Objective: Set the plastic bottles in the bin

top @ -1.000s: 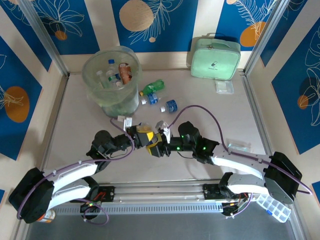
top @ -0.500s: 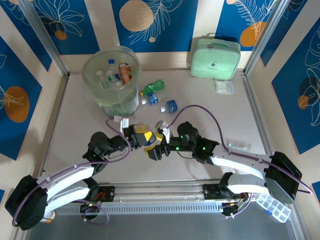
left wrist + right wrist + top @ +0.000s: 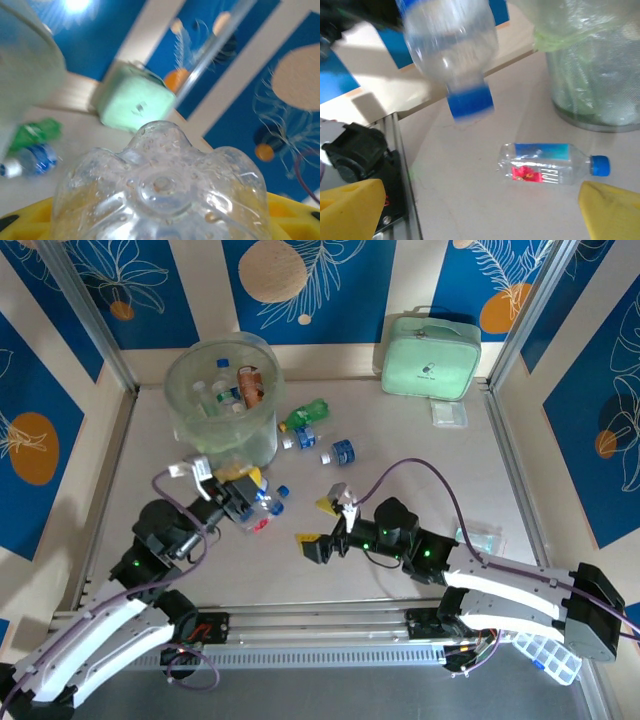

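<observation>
At six o'clock of the bin (image 3: 190,362), clear bottle (image 3: 447,45) clamped aloft in left gripper (image 3: 243,493), probably for dropping in; right gripper (image 3: 316,521) wide, empty.

Bright, even light from above; both wrist views are marked by blur.

In the top view the table (image 3: 400,430) is lit evenly, only soft shadows are cast beside the bin (image 3: 222,400) and under the arms, and everything is rendered sharp. In the left wrist view a lamp spot (image 3: 75,4) is blown out to glare at the upper edge, the held bottle (image 3: 162,187) is seen close up and fairly sharp, and the mint green case (image 3: 135,102) and green bottle (image 3: 35,132) behind it are smeared. In the right wrist view the held bottle (image 3: 451,50) is motion-blurred, while the lying bottle (image 3: 545,162) is kept fairly sharp.
</observation>
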